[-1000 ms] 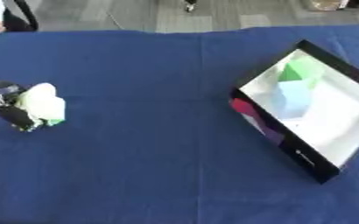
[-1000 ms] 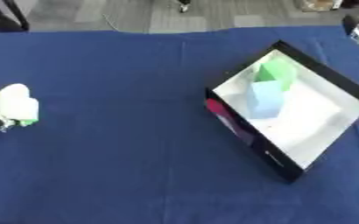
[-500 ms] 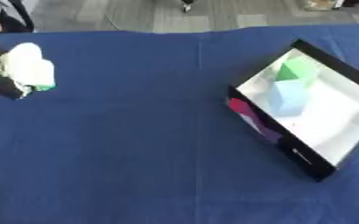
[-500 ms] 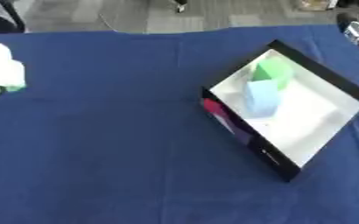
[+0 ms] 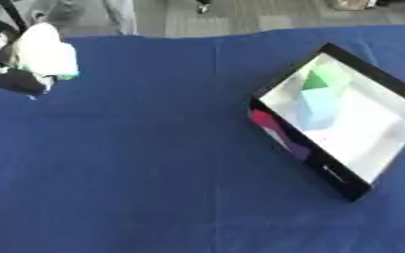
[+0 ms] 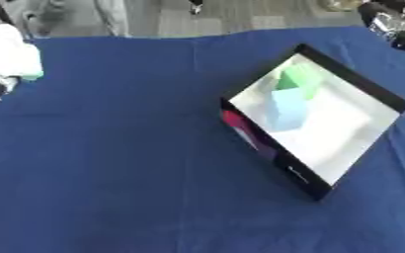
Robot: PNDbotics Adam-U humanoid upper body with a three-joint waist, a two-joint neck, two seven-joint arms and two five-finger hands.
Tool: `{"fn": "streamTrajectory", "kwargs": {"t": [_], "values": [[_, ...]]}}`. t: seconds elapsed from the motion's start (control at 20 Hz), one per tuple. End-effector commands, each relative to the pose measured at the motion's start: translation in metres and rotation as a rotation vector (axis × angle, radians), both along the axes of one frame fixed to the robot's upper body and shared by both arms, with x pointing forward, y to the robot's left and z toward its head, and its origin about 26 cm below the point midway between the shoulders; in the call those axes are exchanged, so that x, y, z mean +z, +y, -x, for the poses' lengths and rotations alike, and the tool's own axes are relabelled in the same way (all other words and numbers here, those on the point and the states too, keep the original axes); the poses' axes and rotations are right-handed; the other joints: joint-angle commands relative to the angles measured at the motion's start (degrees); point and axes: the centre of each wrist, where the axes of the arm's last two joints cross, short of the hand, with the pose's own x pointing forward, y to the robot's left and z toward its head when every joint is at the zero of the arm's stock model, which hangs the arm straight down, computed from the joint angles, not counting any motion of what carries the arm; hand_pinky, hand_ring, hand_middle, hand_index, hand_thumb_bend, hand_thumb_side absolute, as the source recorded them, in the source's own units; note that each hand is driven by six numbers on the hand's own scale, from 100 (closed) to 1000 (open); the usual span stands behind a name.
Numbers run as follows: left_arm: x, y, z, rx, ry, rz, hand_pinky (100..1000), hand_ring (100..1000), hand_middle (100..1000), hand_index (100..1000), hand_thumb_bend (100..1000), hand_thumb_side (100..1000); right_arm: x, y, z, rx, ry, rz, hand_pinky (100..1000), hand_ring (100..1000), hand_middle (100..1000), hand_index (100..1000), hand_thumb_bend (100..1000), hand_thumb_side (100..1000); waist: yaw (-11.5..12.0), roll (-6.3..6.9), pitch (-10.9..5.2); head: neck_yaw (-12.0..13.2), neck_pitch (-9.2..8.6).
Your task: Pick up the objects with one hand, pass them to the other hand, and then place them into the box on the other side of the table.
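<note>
Blue cloth covers the table [image 5: 154, 173], and much along its edges is hard to read. At the far left, the left hand [image 5: 12, 74] is cut off by the frame edge; only dark fingers and a bit of silver show, curled around a pale, whitish object [image 5: 43, 53] with a green patch at its lower edge, held above the cloth near the table's far left corner. The object's shape is blurred and cannot be made out beyond a rounded lump. The right hand [image 6: 394, 24] shows only as a dark, smeared form at the upper right corner of the right eye view, and whether its fingers are straight or curled cannot be told. One box [image 5: 353, 180] lies on the right side of the table, black-rimmed with a white inside, with a red-pink mark on its near left wall. Two blocks sit in it: one green block [image 5: 329, 79] toward the far corner and one light blue block [image 5: 316, 109] just in front, apparently touching.
</note>
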Motion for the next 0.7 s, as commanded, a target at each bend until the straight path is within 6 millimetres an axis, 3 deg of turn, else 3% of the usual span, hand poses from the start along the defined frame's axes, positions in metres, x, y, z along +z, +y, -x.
{"fn": "streamTrajectory", "kwargs": {"t": [0.05, 0.7], "values": [[0.004, -0.014, -0.003, -0.016, -0.073, 0.020, 789, 737, 578, 591, 125, 100, 0.020, 0.009, 0.006, 0.046, -0.048, 0.080, 1000, 1000, 914, 993, 279, 198, 0.09, 0.08, -1.40, -0.86, -0.09], [-0.023, -0.056, -0.010, -0.065, -0.168, 0.025, 786, 735, 575, 591, 112, 100, 0.023, 0.044, -0.005, 0.189, -0.030, 0.204, 1000, 1000, 922, 992, 297, 210, 0.78, -0.41, -1.50, -4.14, -0.17]]}}
